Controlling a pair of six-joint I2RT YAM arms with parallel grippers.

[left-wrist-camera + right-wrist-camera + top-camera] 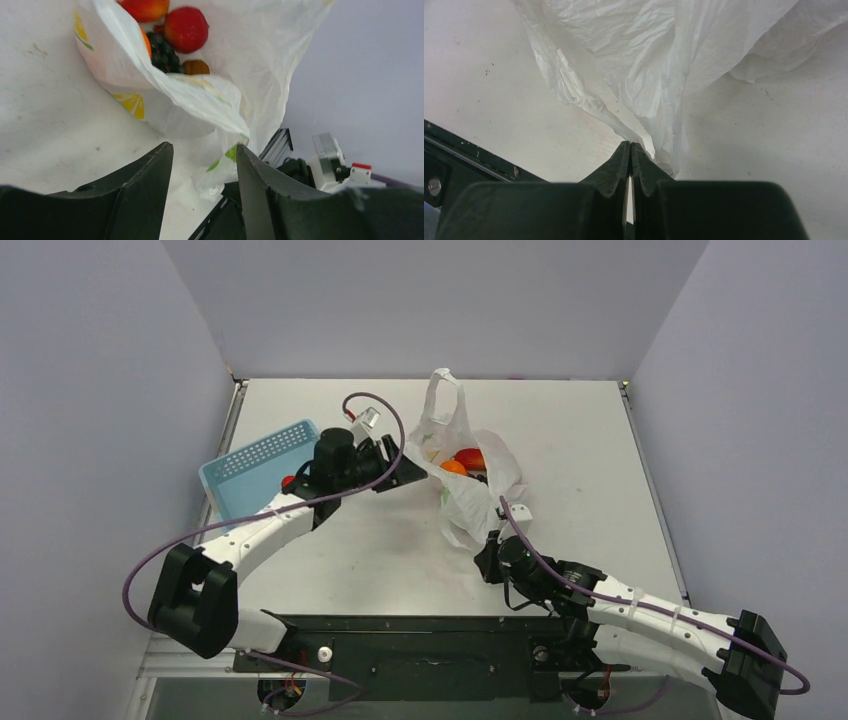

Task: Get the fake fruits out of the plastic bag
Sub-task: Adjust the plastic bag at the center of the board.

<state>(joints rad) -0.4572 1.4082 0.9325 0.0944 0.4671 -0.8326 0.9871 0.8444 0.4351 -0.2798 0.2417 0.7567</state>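
Left wrist view is showing the left gripper (pixel 204 150) with its fingers spread apart, just beside the open mouth of the plastic bag (pixel 260 60). The fake fruits (pixel 186 29) are lying inside the bag, red ones next to the dark grapes (pixel 165 54). The right gripper (pixel 630 147) is pinching the bag's near handle, fingers pressed together on it. The fruits are looking light, hard and smooth, so they may be slipping. Grabbing a round red one across its middle seems best. The bag is looking soft and floppy.
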